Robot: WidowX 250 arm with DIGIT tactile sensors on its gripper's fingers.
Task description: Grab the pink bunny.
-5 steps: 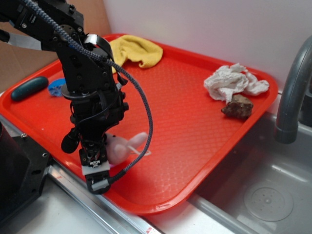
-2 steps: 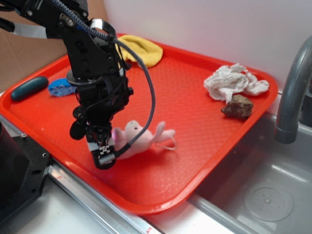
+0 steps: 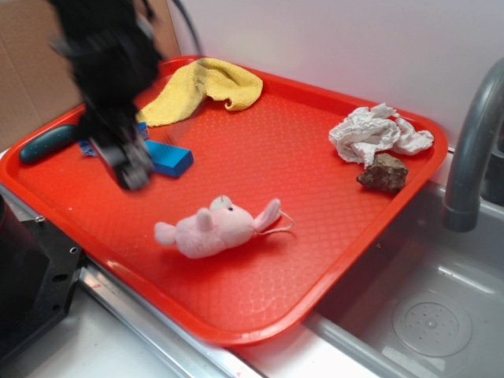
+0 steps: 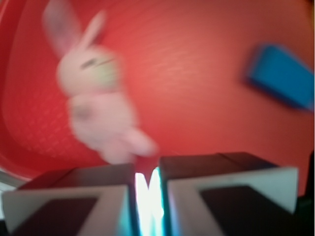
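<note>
The pink bunny (image 3: 209, 230) lies on its side on the red tray (image 3: 315, 213), ears pointing right, with nothing holding it. In the wrist view the bunny (image 4: 98, 98) lies ahead and left of the fingers, clear of them. My gripper (image 3: 134, 169) is motion-blurred, raised above the tray to the left of the bunny, beside a blue block (image 3: 167, 158). In the wrist view my gripper (image 4: 146, 177) has its jaws nearly together with only a thin bright slit between them and nothing in it.
A yellow cloth (image 3: 201, 87) lies at the tray's back. A crumpled white cloth (image 3: 378, 132) and a brown rock (image 3: 383, 172) lie at the right. A dark teal object (image 3: 47, 142) sits at the left rim. A grey faucet (image 3: 472, 150) and a sink (image 3: 425, 315) are at the right.
My gripper was low beside the bunny near the tray's front edge; it has risen and swung back left. The bunny slid right and now lies free, and the blue block is uncovered.
</note>
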